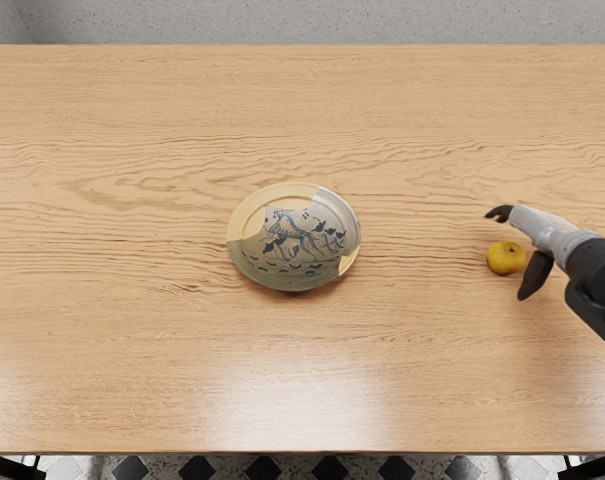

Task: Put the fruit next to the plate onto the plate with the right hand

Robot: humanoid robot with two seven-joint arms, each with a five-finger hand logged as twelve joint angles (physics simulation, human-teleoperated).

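A: Status, left to right?
B: Wooden table point(102, 300) fills the view. Plate point(293, 237) sits near centre, flat, with a pale rim and dark blue figures painted inside.
A: Fruit?
B: Small yellow fruit point(506, 257) on the table, well to the right of the plate.
A: Hand?
B: Right robot hand point(552, 238) comes in from the right edge, just beside the fruit. Fingers spread open, gripping nothing. One dark fingertip point(499, 212) is up-left of the fruit, another is at its lower right. Can't tell if either touches it.
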